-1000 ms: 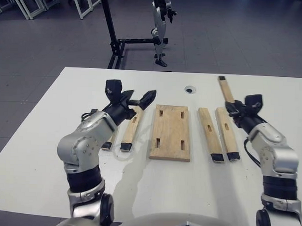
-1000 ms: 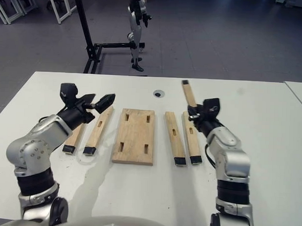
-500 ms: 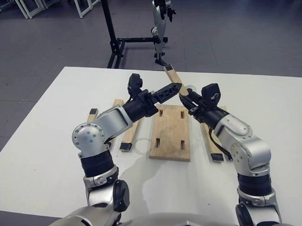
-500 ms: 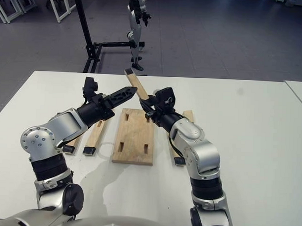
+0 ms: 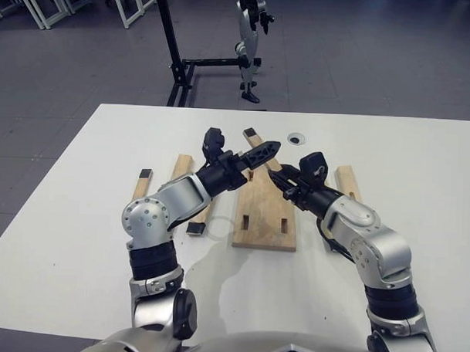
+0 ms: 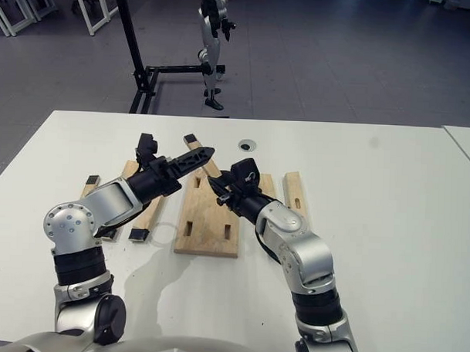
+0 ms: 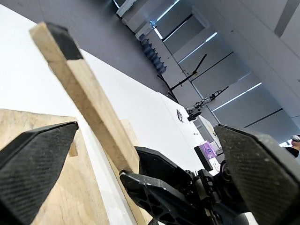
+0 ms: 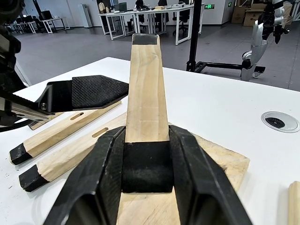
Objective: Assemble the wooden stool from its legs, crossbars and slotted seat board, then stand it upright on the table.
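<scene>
Seat board (image 5: pixel 264 217) is seen lying flat at the middle of the table (image 5: pixel 94 217), its four slots facing up. A black-capped wooden crossbar (image 8: pixel 146 89) is grasped at its near end by the right gripper (image 8: pixel 147 140), whose two fingers are clamped against its sides. The crossbar is held tilted over the far half of the seat board, with its free capped end raised and pointed toward the far left. Whether the gripped end touches the board cannot be told.

The left gripper (image 7: pixel 146 133) is spread wide above the far part of the board. Its fingers (image 7: pixel 37 159) are set on either side of the held crossbar and apart from it.

Three more pieces are laid roughly parallel on the table to the left of the seat board:
- a thin crossbar (image 5: pixel 144 187), farthest left
- an outer leg (image 5: pixel 182 165), partly covered by the left arm
- an inner leg (image 5: pixel 196 218), just beside the board

A slotted leg (image 6: pixel 295 197) is laid to the right of the board, beyond the right arm. A round cable hole (image 5: pixel 297 138) is set in the tabletop on the far side of the board.
</scene>
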Robot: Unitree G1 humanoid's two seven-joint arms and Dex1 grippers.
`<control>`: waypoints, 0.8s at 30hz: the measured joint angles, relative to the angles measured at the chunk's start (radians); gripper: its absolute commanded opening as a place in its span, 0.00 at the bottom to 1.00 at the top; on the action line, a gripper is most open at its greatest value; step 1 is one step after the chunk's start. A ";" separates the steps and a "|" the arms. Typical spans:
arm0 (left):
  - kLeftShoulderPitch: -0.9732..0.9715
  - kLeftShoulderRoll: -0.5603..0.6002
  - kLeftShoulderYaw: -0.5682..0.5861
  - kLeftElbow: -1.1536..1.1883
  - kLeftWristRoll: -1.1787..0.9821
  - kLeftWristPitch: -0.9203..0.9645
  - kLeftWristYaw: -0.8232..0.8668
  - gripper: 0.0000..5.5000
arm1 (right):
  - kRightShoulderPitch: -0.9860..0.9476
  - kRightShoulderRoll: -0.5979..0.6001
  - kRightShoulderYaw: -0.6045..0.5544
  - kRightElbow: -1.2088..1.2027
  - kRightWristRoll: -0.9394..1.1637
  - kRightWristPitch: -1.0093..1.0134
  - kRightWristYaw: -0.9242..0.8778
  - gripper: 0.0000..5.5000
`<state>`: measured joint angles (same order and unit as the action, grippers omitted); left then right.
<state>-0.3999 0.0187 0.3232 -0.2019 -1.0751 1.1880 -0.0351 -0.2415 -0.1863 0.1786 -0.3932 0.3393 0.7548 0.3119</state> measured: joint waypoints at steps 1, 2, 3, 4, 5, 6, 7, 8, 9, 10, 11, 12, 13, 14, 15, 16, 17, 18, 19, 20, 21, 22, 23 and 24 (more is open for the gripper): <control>0.001 0.003 -0.003 0.000 0.000 -0.004 0.000 1.00 | 0.000 0.000 -0.003 0.000 0.000 0.000 -0.001 0.24; 0.003 0.006 -0.005 0.000 0.000 -0.009 0.000 1.00 | -0.001 0.000 -0.006 0.002 0.000 0.000 -0.002 0.24; 0.003 0.009 -0.007 0.001 0.000 -0.014 0.000 1.00 | -0.005 -0.001 -0.013 0.003 -0.001 0.000 -0.003 0.24; 0.003 0.010 -0.009 0.008 0.000 -0.017 0.000 1.00 | -0.007 -0.001 -0.015 0.003 0.000 0.000 -0.003 0.24; 0.003 0.012 -0.014 0.025 0.002 -0.022 -0.003 1.00 | -0.008 0.001 -0.015 0.001 0.000 0.001 -0.004 0.24; 0.001 0.016 -0.018 0.054 0.013 -0.031 -0.008 1.00 | -0.008 0.007 -0.013 -0.003 0.002 0.003 -0.005 0.24; -0.007 0.021 -0.018 0.083 0.023 -0.046 -0.014 1.00 | -0.008 0.011 -0.008 -0.007 0.003 0.006 -0.005 0.24; -0.020 0.026 -0.018 0.101 0.031 -0.060 -0.021 1.00 | -0.008 0.016 -0.001 -0.009 0.002 0.007 -0.005 0.24; -0.037 0.031 -0.018 0.117 0.034 -0.069 -0.025 1.00 | -0.008 0.021 0.005 -0.009 0.002 0.007 -0.005 0.24; -0.058 0.033 -0.018 0.131 0.042 -0.092 -0.030 1.00 | -0.008 0.026 0.015 -0.009 0.002 0.007 -0.005 0.24; -0.071 0.039 -0.017 0.144 0.047 -0.102 -0.036 1.00 | -0.008 0.028 0.026 -0.009 0.001 0.008 -0.005 0.24; -0.079 0.044 -0.015 0.159 0.052 -0.108 -0.039 0.95 | -0.006 0.029 0.032 -0.009 0.001 0.008 -0.005 0.24; -0.084 0.049 -0.010 0.173 0.055 -0.120 -0.041 0.92 | 0.002 0.029 0.038 -0.010 0.001 0.008 -0.004 0.24; -0.089 0.049 -0.002 0.187 0.055 -0.127 -0.042 0.89 | 0.017 0.029 0.043 -0.010 0.000 0.008 -0.003 0.24; -0.094 0.049 0.006 0.198 0.049 -0.127 -0.043 0.86 | 0.032 0.027 0.046 -0.010 -0.001 0.007 -0.003 0.24; -0.099 0.050 0.010 0.204 0.040 -0.126 -0.043 0.82 | 0.037 0.025 0.048 -0.010 -0.001 0.004 -0.003 0.24; -0.104 0.051 0.017 0.214 0.035 -0.126 -0.043 0.80 | 0.037 0.023 0.047 -0.010 -0.002 -0.002 -0.003 0.24; -0.106 0.052 0.023 0.218 0.029 -0.124 -0.043 0.76 | 0.037 0.022 0.047 -0.010 -0.003 -0.005 -0.002 0.24; -0.106 0.053 0.028 0.220 0.027 -0.123 -0.043 0.71 | 0.037 0.022 0.047 -0.009 -0.004 -0.009 -0.001 0.24; -0.106 0.054 0.035 0.224 0.024 -0.121 -0.042 0.68 | 0.035 0.022 0.047 -0.006 -0.004 -0.013 0.002 0.24; -0.106 0.056 0.040 0.225 0.019 -0.119 -0.040 0.65 | 0.034 0.022 0.048 -0.002 -0.006 -0.020 0.003 0.24; -0.106 0.058 0.045 0.226 0.009 -0.112 -0.038 0.61 | 0.030 0.023 0.049 0.002 -0.007 -0.026 0.003 0.24; -0.106 0.059 0.049 0.226 -0.003 -0.104 -0.035 0.58 | 0.026 0.024 0.051 0.004 -0.011 -0.032 0.004 0.24; -0.106 0.058 0.054 0.226 -0.013 -0.098 -0.029 0.54 | 0.022 0.027 0.056 0.005 -0.015 -0.034 0.004 0.24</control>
<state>-0.5061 0.0767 0.3775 0.0246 -1.0881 1.0904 -0.0643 -0.2195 -0.1596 0.2341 -0.3879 0.3239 0.7205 0.3157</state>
